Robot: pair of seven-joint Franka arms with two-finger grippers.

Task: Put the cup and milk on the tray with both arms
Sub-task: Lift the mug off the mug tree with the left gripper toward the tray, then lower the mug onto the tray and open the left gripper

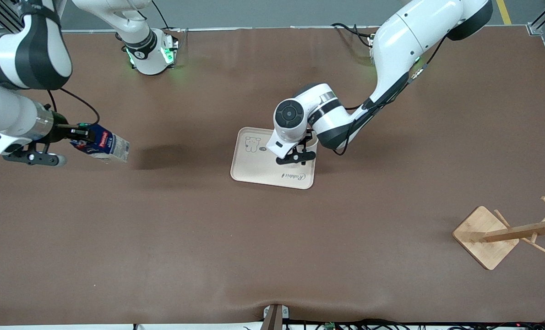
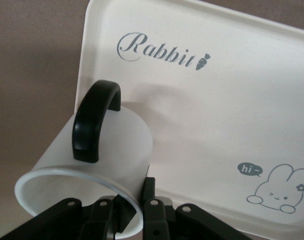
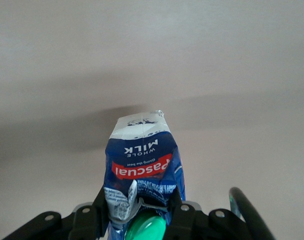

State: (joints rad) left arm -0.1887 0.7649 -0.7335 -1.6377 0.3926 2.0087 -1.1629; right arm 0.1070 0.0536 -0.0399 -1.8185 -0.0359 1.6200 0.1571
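The cup (image 2: pixel 86 165), pinched at its rim by the left gripper (image 1: pixel 297 155), is held over the tray (image 1: pixel 258 172); the milk (image 1: pixel 102 144), clamped in the right gripper (image 1: pixel 84 134), is held tilted over bare table, well apart from the tray toward the right arm's end

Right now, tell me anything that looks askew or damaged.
The milk hangs tilted in the right hand, above bare table at the right arm's end, and its top looks crumpled where the fingers pinch it. The left hand holds the cup by its rim over the tray. Nothing spilled.

One cup (image 2: pixel 91 165), one milk (image 1: pixel 102 144), one tray (image 1: pixel 258 167), one wooden rack (image 1: pixel 487 236).
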